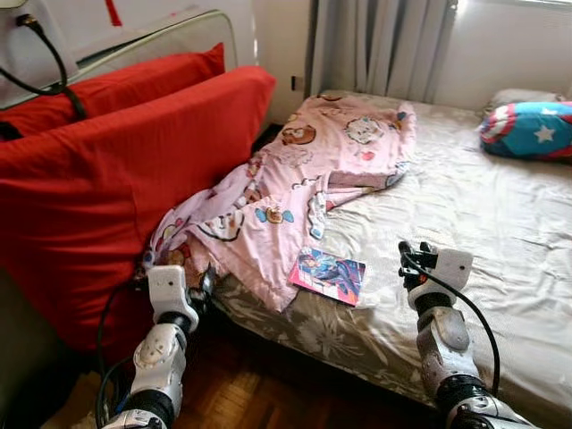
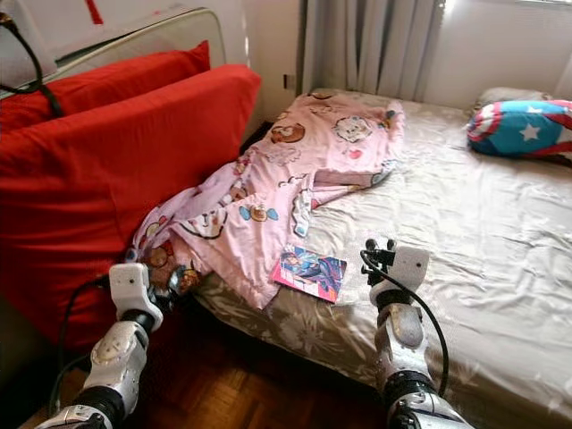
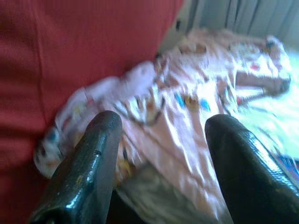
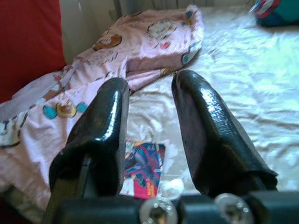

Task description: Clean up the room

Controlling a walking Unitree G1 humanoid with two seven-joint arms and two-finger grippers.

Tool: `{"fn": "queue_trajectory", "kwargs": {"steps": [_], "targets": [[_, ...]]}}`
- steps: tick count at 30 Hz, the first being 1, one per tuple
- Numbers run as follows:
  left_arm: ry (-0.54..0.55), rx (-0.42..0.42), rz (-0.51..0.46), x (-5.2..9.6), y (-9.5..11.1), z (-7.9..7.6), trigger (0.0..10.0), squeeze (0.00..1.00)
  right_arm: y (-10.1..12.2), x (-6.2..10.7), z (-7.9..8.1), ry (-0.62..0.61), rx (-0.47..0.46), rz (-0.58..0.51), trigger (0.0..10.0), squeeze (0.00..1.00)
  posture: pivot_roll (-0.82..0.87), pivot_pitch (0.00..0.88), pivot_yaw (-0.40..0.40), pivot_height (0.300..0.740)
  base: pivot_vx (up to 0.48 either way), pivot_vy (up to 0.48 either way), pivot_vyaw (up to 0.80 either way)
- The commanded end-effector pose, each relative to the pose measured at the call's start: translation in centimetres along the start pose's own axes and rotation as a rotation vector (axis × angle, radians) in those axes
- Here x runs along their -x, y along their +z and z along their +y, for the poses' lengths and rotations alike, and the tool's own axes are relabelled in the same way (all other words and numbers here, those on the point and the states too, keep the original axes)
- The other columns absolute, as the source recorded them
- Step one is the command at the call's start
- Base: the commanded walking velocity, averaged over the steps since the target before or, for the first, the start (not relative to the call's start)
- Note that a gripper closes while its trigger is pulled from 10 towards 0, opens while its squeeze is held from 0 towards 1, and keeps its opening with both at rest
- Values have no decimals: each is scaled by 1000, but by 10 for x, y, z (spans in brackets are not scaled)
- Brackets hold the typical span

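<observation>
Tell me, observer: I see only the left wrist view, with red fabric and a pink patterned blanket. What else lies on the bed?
Observer: A small colourful booklet lies flat on the bedsheet, just beside the edge of the pink blanket.
Operator: Where is the other arm?
Observer: The right gripper hangs open over the sheet, near the bed's front edge, beside the booklet and not touching it.
Operator: Anything at the far end of the bed?
Observer: A blue pillow with a white star and red and white stripes lies near the window wall.
</observation>
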State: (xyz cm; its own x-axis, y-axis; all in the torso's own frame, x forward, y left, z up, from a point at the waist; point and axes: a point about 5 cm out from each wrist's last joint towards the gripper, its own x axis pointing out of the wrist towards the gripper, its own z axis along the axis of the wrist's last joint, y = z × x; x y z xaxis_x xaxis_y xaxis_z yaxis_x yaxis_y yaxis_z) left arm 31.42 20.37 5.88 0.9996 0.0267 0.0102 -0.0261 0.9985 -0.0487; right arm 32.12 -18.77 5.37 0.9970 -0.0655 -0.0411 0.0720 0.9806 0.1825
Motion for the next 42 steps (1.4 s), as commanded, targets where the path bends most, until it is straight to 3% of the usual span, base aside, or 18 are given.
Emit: {"fn": "queue_trajectory", "kwargs": {"steps": [1,8,16,28,42], "targets": [[-22,-17,-51,-6,11,-3,10000,0,2,0,0,-3,-5,-12,10000,0,-108,0,0,740,0,0,0],[-40,10,-47,-2,6,-12,10000,0,0,4,1,-6,18,-27,10000,0,-120,0,4,740,0,0,0],[-16,34,-37,0,4,-10,10000,0,-7,7,1,10,52,12,10000,0,-117,0,-4,740,0,0,0],[-24,50,-8,-3,3,-11,10000,0,-7,4,2,-1,30,34,10000,0,-116,0,-17,740,0,0,0],[-17,57,-11,-7,6,-11,10000,0,-13,5,6,29,54,82,10000,0,-113,0,-32,740,362,0,0]]}}
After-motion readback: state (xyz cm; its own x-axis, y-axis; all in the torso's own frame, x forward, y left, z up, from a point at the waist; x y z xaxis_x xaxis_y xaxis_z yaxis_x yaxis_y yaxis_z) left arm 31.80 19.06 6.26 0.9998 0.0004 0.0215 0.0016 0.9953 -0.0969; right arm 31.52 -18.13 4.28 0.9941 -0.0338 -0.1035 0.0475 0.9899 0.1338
